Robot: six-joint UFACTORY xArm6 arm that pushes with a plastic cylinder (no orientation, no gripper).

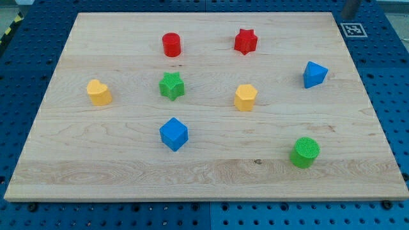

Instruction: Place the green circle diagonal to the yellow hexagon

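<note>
On the wooden board (211, 176), the green circle (305, 152) sits at five o'clock from the yellow hexagon (245, 98), apart, perhaps already roughly diagonal. My tip is just in view at the top right edge; its height over the table cannot be told.

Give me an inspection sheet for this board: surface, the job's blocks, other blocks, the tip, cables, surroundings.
Surface: pale wooden board, flat, no spills.
Job's things: green circle near the view's bottom right; yellow hexagon up and to the view's left of it, apart.
Clutter: red cylinder, red star, blue block at the view's right, green star, yellow heart, blue cube; all separate.
Tip: my tip just shows at the view's top right edge.
Cables: nothing seen.
Surroundings: blue perforated base; black-and-white marker tag by the view's top right corner.
</note>
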